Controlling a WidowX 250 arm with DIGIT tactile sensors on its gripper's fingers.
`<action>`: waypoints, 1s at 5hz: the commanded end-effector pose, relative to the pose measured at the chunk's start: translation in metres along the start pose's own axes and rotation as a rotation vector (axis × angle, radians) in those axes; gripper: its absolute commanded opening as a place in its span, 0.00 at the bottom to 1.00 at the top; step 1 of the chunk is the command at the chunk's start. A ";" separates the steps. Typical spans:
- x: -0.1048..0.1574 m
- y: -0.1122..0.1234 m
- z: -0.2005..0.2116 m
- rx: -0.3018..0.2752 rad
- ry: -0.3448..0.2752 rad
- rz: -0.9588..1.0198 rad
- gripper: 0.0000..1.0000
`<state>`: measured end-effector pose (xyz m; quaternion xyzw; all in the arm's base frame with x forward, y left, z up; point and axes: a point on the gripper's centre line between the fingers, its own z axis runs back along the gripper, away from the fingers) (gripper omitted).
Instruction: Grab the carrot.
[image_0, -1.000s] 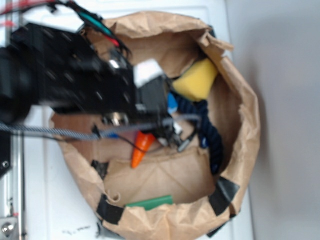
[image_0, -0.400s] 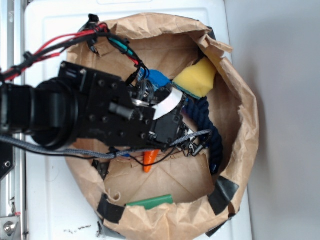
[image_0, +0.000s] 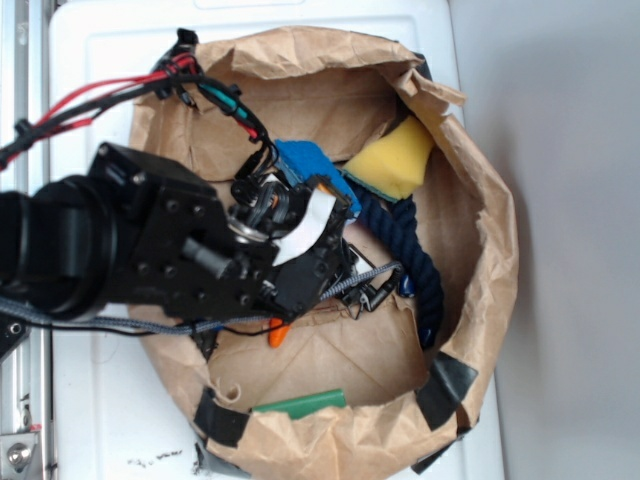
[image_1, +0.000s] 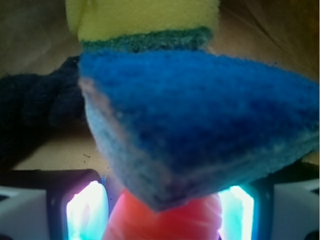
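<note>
The carrot lies on the floor of a brown paper bag, and only its orange tip pokes out below my black wrist in the exterior view. My gripper is low inside the bag, directly over it. In the wrist view the carrot fills the gap between my two lit fingers, and the gripper stands open around it. A slim gap shows on the left side. A blue sponge overlaps the carrot's far part.
The blue sponge lies beside a yellow foam wedge at the back of the bag. A dark blue rope curves along the right wall. A green piece lies at the front. Crumpled bag walls surround everything.
My arm has dropped lower and shifted toward the front left over the carrot. More of the carrot is covered now, and the blue sponge shows more.
</note>
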<state>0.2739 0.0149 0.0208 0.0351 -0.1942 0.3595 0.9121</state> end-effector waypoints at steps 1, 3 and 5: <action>0.039 -0.026 0.087 -0.026 0.094 -0.051 0.00; 0.054 -0.021 0.128 -0.050 0.152 -0.115 0.00; 0.054 -0.014 0.156 0.006 0.144 -0.231 0.00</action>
